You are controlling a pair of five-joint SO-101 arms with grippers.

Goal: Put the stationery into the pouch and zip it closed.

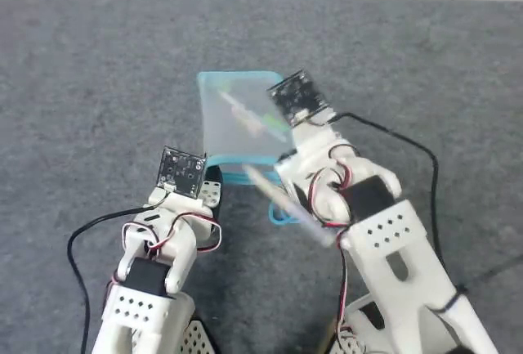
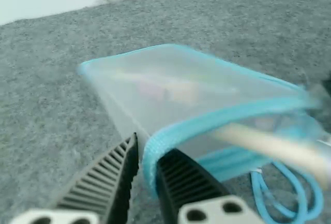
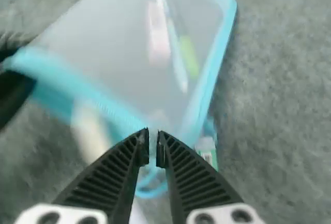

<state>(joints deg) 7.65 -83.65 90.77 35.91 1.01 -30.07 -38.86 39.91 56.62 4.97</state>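
Left gripper (image 2: 150, 150) pinches the pouch (image 2: 181, 97) rim; pale stick (image 2: 269, 146) protrudes.

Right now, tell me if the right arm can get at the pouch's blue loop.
Probably yes. The loop lies on the carpet close by the right gripper. The left gripper holds the pouch at the other corner. A pale stick poking out may crowd it.

L tool (image 2: 150, 152): jaws pinched | R tool (image 3: 152, 135): jaws near-shut, slim gap
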